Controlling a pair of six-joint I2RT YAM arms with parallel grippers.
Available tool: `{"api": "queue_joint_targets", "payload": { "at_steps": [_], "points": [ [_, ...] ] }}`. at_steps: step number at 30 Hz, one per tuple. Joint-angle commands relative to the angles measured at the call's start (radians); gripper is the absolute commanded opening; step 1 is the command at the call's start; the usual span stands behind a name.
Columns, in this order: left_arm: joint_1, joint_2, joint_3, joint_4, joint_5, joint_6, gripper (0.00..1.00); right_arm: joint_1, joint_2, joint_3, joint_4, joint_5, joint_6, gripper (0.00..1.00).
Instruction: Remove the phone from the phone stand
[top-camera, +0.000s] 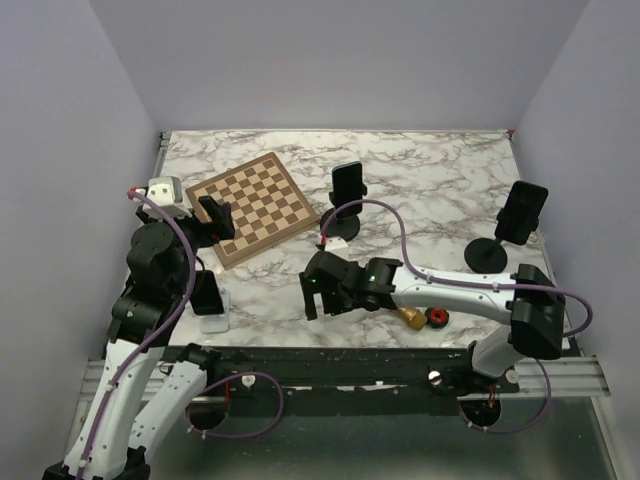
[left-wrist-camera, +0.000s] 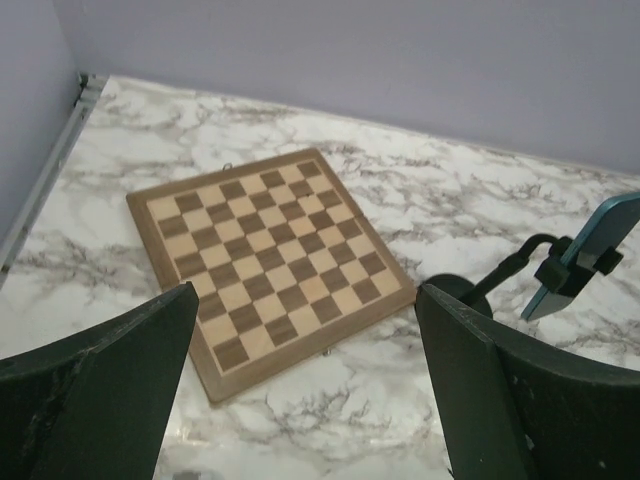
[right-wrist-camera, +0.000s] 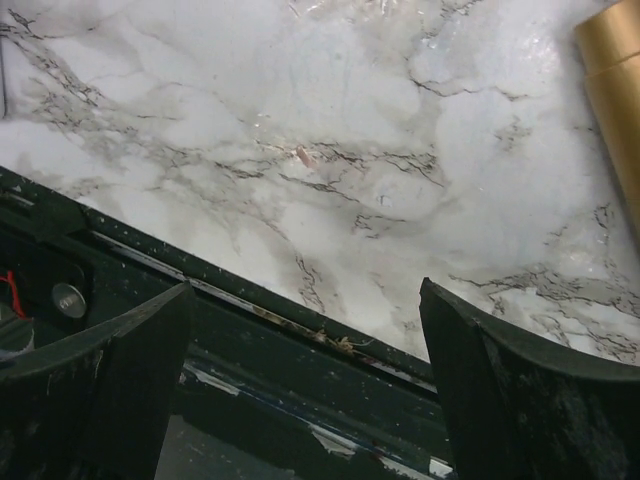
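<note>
Both pincers are spread with nothing between the fingers. The left pincer (top-camera: 215, 218) hangs over the near-left corner of the chessboard (top-camera: 255, 207). The right pincer (top-camera: 312, 290) is low, reached across to centre and pointing down at the counter (top-camera: 430, 170) near its front edge. The phone (top-camera: 348, 185) sits upright, clamped in the phone stand (top-camera: 345, 222) mid-counter, just off the board's right corner. That puts it roughly 12 o'clock from my right pincer and 3 o'clock from my left. In the left wrist view it's at 3 o'clock, tilted back on the stand's arm. A second phone (top-camera: 522, 210) on its own mount is at far right, well apart; I'm assuming the centre one is the target, since it's nearer both arms. The right wrist camera shows marble, the dark front rail and a gold cylinder (right-wrist-camera: 612, 90) at 2 o'clock, so the phone isn't lined up there yet. Likely plan: one pincer steadies the base while the other lifts.
</note>
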Motion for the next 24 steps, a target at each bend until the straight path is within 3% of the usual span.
{"api": "queue_joint_targets", "payload": {
  "at_steps": [1, 4, 8, 10, 15, 24],
  "points": [
    [-0.005, -0.055, 0.028, -0.336, -0.061, -0.13, 0.98, 0.005, -0.159, -0.13, 0.143, 0.019, -0.024, 1.0],
    [-0.004, -0.1, 0.024, -0.463, -0.063, -0.176, 0.99, 0.006, -0.249, -0.21, 0.261, -0.004, -0.049, 1.0],
    [-0.005, -0.134, -0.008, -0.6, -0.108, -0.191, 0.98, 0.006, -0.297, -0.241, 0.29, 0.011, -0.082, 1.0],
    [-0.006, -0.121, 0.033, -0.704, -0.184, -0.292, 0.98, 0.004, -0.295, -0.238, 0.28, 0.019, -0.091, 1.0],
    [-0.004, -0.051, 0.146, -0.825, -0.178, -0.397, 0.99, 0.005, -0.268, -0.231, 0.253, 0.031, -0.082, 1.0],
    [0.002, 0.182, 0.367, -1.171, -0.231, -0.86, 0.98, 0.004, -0.292, -0.222, 0.205, 0.069, -0.073, 1.0]
  ]
}}
